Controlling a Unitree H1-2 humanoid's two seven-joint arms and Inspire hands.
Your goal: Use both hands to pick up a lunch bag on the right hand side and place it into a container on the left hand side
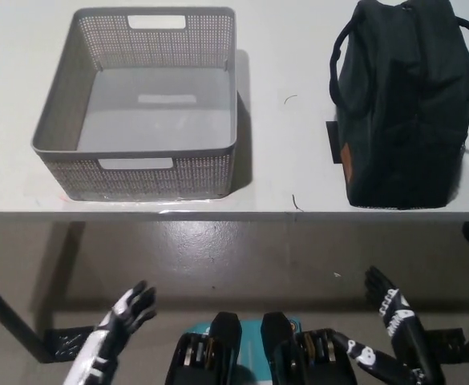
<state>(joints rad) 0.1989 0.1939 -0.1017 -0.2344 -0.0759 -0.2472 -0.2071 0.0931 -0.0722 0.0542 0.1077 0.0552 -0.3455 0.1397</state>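
Dark lunch bag (402, 104) sits on the table (282, 120), well beyond both empty, spread-fingered hands.

Your white left hand (126, 314) sits at the lower left, fingers apart and extended upward, holding nothing. Your black right hand (388, 303) rises at the lower right on its black arm, fingers likewise spread, empty, palm unengaged.
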